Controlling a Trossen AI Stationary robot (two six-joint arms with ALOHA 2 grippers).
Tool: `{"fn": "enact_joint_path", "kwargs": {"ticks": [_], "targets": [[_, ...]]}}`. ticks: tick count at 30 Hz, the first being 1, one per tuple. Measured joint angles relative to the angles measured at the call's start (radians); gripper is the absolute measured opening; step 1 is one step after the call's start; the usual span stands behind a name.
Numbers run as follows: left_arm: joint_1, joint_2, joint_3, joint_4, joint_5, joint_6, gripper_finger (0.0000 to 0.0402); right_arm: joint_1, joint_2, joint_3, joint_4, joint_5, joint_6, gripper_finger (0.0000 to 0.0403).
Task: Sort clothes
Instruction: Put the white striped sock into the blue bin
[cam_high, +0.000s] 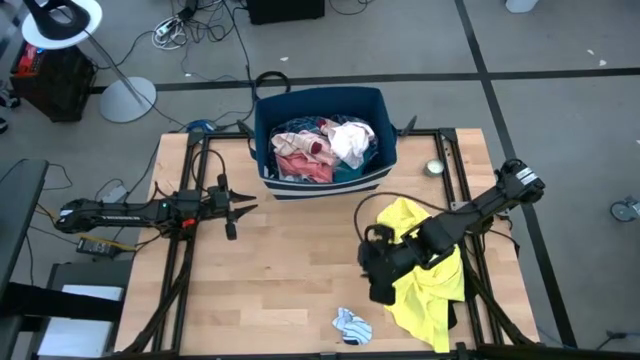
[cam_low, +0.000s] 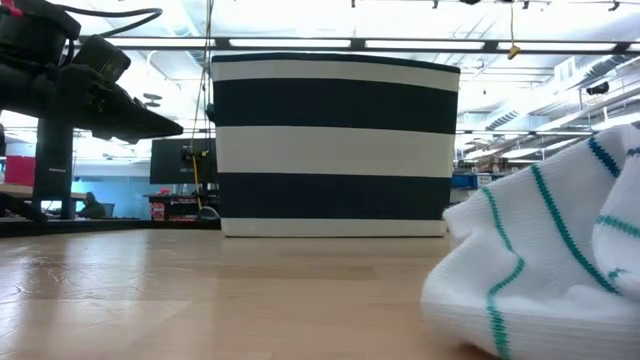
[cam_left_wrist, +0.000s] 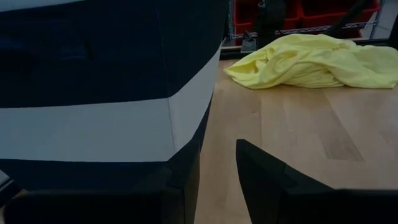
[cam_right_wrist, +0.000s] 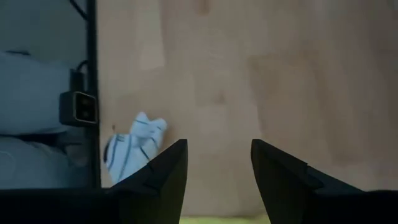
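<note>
A navy and white striped bin (cam_high: 322, 180) stands at the table's far middle, filled with pink, white and maroon clothes (cam_high: 322, 148). A yellow shirt (cam_high: 432, 285) lies crumpled on the table's right side. A small white piece with teal stripes (cam_high: 352, 323) lies near the front edge, and it also fills the right of the low view (cam_low: 540, 270). My right gripper (cam_high: 381, 292) hovers open and empty above the bare table, between the yellow shirt and the striped piece (cam_right_wrist: 134, 146). My left gripper (cam_high: 235, 210) waits open at the left, beside the bin (cam_left_wrist: 93, 124).
A small round tin (cam_high: 434, 168) sits at the far right beside the bin. Black frame rails (cam_high: 452, 170) run along both table sides. A small camera block (cam_right_wrist: 78, 107) sits at the near edge. Bare wood (cam_high: 290, 260) lies between the arms.
</note>
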Motion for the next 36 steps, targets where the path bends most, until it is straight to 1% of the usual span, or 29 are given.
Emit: {"fn": "enact_joint_path", "kwargs": {"ticks": [3,6,9,14,18,22,26,30,36], "targets": [[0.0,0.0,0.0,0.0,0.0,0.0,0.011,0.0,0.0,-0.082,0.141,-0.031,-0.031,0.0176],[0.0,0.0,0.0,0.0,0.0,0.0,0.011,0.0,0.0,-0.166,0.245,-0.048,-0.053,0.0176],[0.0,0.0,0.0,0.0,0.0,0.0,0.011,0.0,0.0,-0.237,0.312,-0.049,-0.056,0.0176],[0.0,0.0,0.0,0.0,0.0,0.0,0.011,0.004,0.006,-0.322,0.41,-0.047,-0.011,0.0176],[0.0,0.0,0.0,0.001,0.0,0.0,0.011,0.016,0.069,-0.336,0.502,-0.054,-0.009,0.0176],[0.0,0.0,0.0,0.001,0.0,0.0,0.011,0.02,0.141,-0.335,0.566,-0.111,-0.013,0.0176],[0.0,0.0,0.0,0.0,0.0,0.0,0.011,0.022,0.186,-0.335,0.622,-0.137,0.023,0.0176],[0.0,0.0,0.0,0.0,0.0,0.0,0.011,0.03,0.198,-0.335,0.69,-0.156,0.039,0.0176],[0.0,0.0,0.0,0.0,0.0,0.0,0.011,0.051,0.201,-0.335,0.695,-0.131,0.092,0.0176]]}}
